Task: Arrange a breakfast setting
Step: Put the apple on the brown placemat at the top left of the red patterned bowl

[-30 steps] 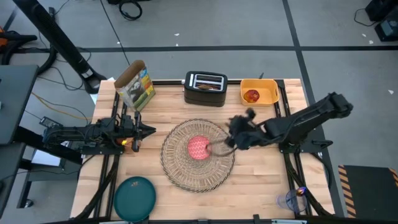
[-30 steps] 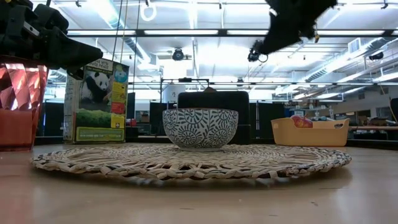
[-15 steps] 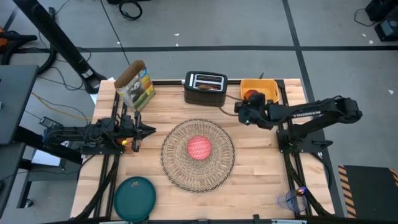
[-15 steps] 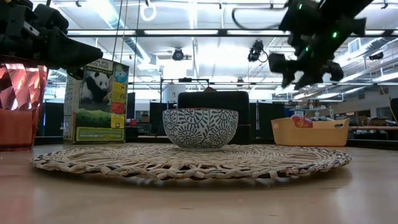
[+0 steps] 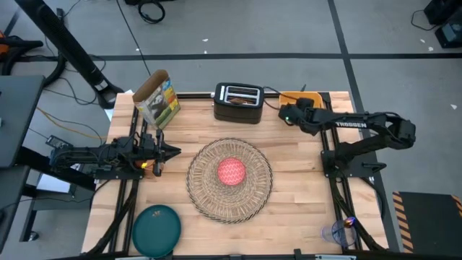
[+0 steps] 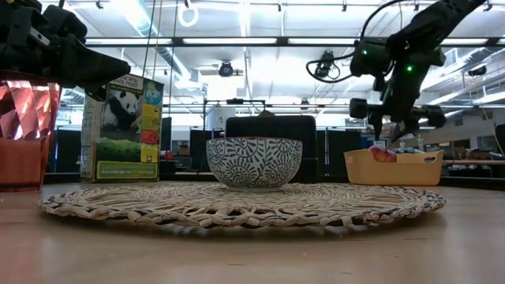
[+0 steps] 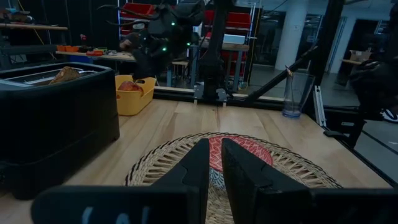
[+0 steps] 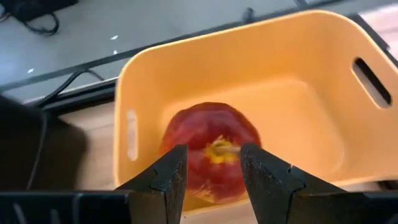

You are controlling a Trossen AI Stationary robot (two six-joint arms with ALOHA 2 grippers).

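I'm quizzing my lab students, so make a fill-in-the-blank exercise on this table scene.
1. The apple lies in the yellow ____.
2. The bowl sits on the woven ____.
3. The right gripper hangs over the ____.
4. Toast sticks out of the black ____.

Missing words: bin, placemat, apple, toaster.

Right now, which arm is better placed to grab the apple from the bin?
Right. Its pincer hangs open directly over the red apple in the yellow bin. The left pincer sits across the table beside the placemat, far from the bin.
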